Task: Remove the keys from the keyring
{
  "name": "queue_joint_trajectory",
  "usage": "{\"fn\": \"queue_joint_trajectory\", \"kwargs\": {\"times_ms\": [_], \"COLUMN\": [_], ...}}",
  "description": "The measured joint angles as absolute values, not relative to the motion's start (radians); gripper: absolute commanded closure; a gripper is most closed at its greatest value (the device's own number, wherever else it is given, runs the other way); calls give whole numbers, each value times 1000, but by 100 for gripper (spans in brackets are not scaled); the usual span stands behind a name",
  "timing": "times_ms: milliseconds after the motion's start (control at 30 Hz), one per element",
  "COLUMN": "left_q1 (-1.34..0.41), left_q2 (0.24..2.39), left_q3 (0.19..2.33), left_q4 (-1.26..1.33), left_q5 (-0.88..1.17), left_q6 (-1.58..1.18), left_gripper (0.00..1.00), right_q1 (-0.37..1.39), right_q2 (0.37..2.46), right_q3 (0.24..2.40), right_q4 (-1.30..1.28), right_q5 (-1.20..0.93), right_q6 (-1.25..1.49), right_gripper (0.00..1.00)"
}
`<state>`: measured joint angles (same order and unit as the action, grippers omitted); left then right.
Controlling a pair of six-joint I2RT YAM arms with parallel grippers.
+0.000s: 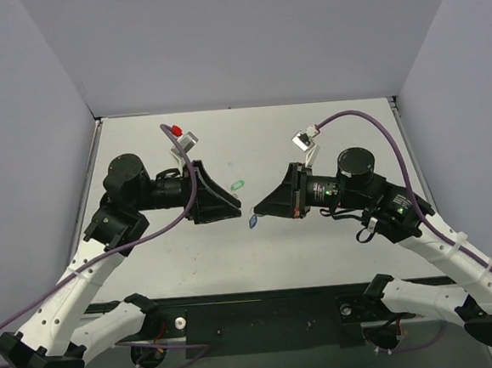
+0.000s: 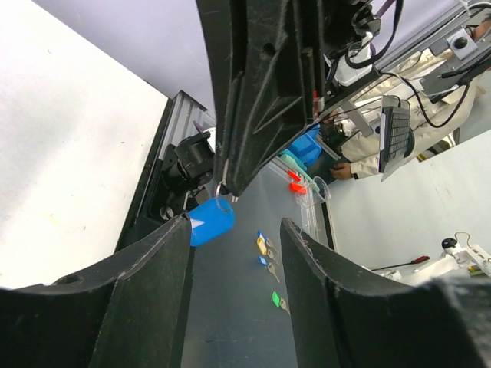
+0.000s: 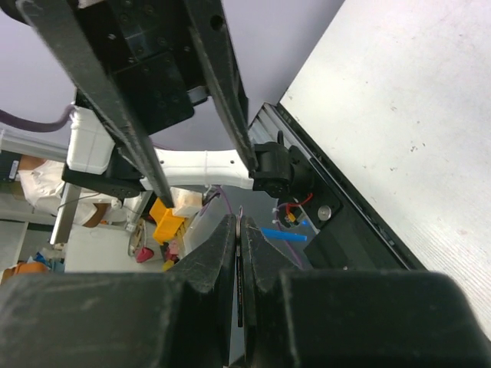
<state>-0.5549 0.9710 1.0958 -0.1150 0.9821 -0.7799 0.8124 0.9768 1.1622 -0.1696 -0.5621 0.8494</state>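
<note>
My right gripper (image 1: 257,210) is shut on a thin flat metal strip seen edge-on in the right wrist view (image 3: 240,261); it looks like the key. The blue tag (image 1: 253,223) hangs free from its thin ring just under those fingertips, above the table. In the left wrist view the blue tag (image 2: 210,221) dangles from the ring (image 2: 222,196) at the tip of the right gripper. In the right wrist view it shows edge-on (image 3: 284,234). My left gripper (image 1: 234,206) is open and empty, its fingers (image 2: 157,261) facing the right gripper's tip, the tag near its left finger.
A green tag with its own key (image 1: 237,185) lies on the white table just behind the two grippers. Grey walls close the table at the left, right and back. Several other coloured key tags (image 2: 265,249) lie on a dark surface beyond the table's near edge.
</note>
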Motion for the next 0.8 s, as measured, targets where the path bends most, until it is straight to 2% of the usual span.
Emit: {"fn": "queue_joint_trajectory", "kwargs": {"times_ms": [500,633,800], "left_q1": [-599,-632,-649], "left_q2": [1022,1037,1039], "left_q3": [1055,1055,1058], "left_q4": [13,17,26], "left_q5": [991,989,986], "left_q6": [-840,-845,-849], "left_gripper": [57,72,100], "right_q1": [812,812,812], "right_q2": [983,986,987], "right_q3": [1162,1162,1162], "right_q4": [-72,-75,-85], "right_q5": [-609,-613,-613], "right_q6": [898,900,900], "right_gripper": [100,100,100]}}
